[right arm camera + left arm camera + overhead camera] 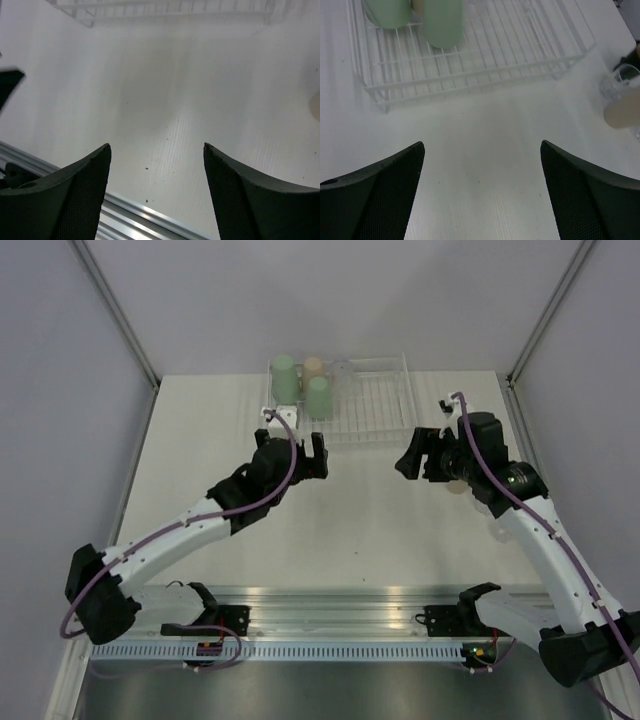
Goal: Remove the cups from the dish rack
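Jaws of the left gripper point(482, 145) are standing wide apart, empty, over bare table point(485, 200) at the bottom of its wrist view; the right gripper point(156, 146) is gaping likewise. Higher up, the dish rack point(470, 75) is stretching across the frame. Two mint green cups point(442, 22) are standing on end in its upper-left corner, a beige cup point(313, 366) just behind them. They are lying ahead and slightly left of the left gripper, so that arm is probably sitting nearer. A tan cup point(621, 111) and a clear cup point(620, 77) are resting off the rack, at the right edge.
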Robot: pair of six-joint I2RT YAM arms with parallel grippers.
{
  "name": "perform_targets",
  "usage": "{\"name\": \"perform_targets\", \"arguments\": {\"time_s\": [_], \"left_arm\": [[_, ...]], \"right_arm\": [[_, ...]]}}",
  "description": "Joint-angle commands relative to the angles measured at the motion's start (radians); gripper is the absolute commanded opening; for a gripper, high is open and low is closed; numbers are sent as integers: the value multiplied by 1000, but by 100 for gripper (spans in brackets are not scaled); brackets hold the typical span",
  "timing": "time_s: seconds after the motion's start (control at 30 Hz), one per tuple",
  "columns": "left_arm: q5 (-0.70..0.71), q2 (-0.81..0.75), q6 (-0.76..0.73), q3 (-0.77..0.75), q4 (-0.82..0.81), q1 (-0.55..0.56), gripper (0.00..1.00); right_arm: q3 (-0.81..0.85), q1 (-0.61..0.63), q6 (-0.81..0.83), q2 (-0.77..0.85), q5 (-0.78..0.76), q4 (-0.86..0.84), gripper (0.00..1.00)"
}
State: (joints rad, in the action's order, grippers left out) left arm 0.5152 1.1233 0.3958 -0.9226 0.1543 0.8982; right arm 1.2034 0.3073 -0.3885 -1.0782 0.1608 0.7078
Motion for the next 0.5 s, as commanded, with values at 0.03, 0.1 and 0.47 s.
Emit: {"name": "perform_targets", "arguments": {"time_s": [0.03,0.1,0.47], "left_arm": [[-105,261,-18,-200,-116,-186,100],[-109,433,-34,-327,-111,-214,100],[-61,1039,-84,-1060,178,-246,100]], "right_arm": [[-155,23,30,122,-23,-41,80],[-206,23,34,190,0,-39,80],[-378,24,34,357,98,-27,80]]}}
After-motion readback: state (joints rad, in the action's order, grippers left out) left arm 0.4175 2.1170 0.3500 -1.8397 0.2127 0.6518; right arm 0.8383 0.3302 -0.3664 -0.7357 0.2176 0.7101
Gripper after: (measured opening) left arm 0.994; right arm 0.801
